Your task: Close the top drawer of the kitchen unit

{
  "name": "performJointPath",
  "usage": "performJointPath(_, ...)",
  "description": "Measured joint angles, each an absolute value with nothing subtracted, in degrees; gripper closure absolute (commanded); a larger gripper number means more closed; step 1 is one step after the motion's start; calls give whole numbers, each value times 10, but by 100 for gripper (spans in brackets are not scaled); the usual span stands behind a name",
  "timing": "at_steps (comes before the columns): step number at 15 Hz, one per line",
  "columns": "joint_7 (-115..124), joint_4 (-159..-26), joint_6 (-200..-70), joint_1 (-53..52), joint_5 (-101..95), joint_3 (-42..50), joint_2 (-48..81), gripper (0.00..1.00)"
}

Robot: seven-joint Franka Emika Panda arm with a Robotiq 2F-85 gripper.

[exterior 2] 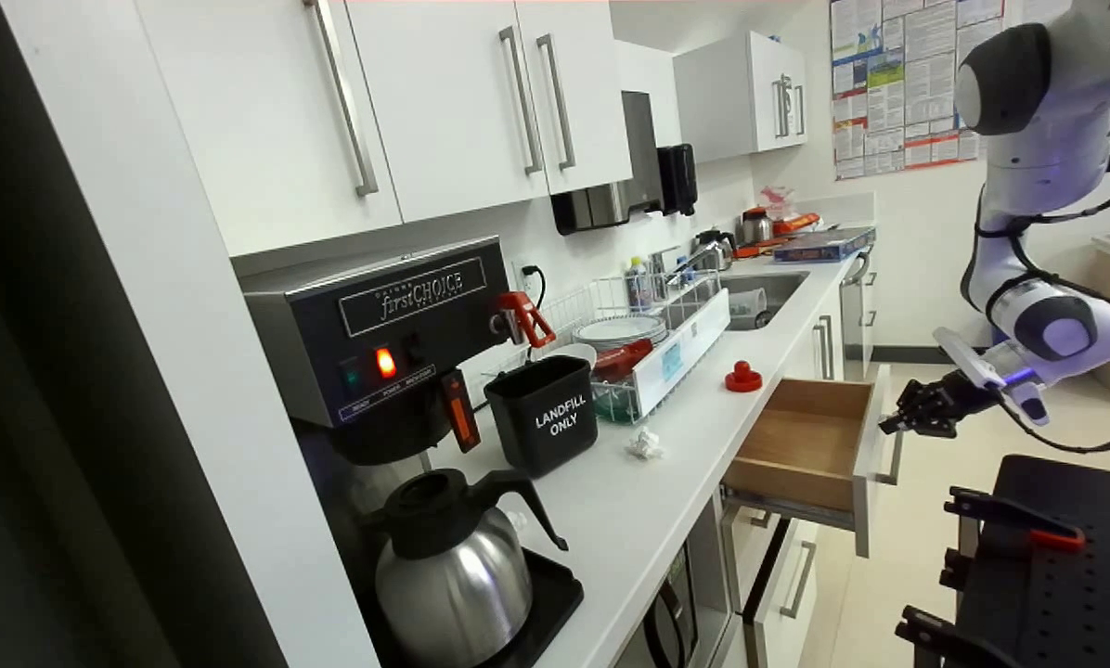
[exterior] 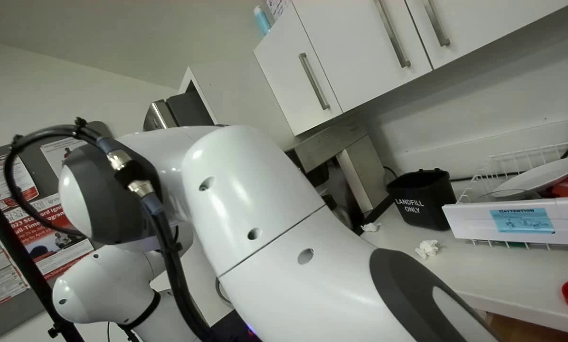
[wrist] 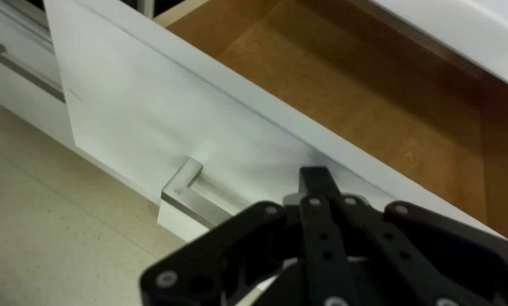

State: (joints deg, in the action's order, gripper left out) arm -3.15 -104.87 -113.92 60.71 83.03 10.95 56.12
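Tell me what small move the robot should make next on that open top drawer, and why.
I'd probably press the tool gently against the drawer front, pushing it in under the counter. The drawer stands pulled out, its wooden inside showing, and the tool, closed, is right up at that front; whether they touch I can't tell.

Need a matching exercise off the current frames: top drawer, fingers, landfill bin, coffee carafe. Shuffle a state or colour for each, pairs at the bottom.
Column 1
1. top drawer
2. fingers
3. landfill bin
4. coffee carafe

Column 2
A. silver body, black handle
B. closed against each other
C. black, with white lettering
D. open, wooden interior showing

Pairs: 1-D, 2-B, 3-C, 4-A
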Motion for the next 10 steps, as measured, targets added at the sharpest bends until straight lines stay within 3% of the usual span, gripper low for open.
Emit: performJointPath(10,75,-903,-1135,509,924,86,653,100)
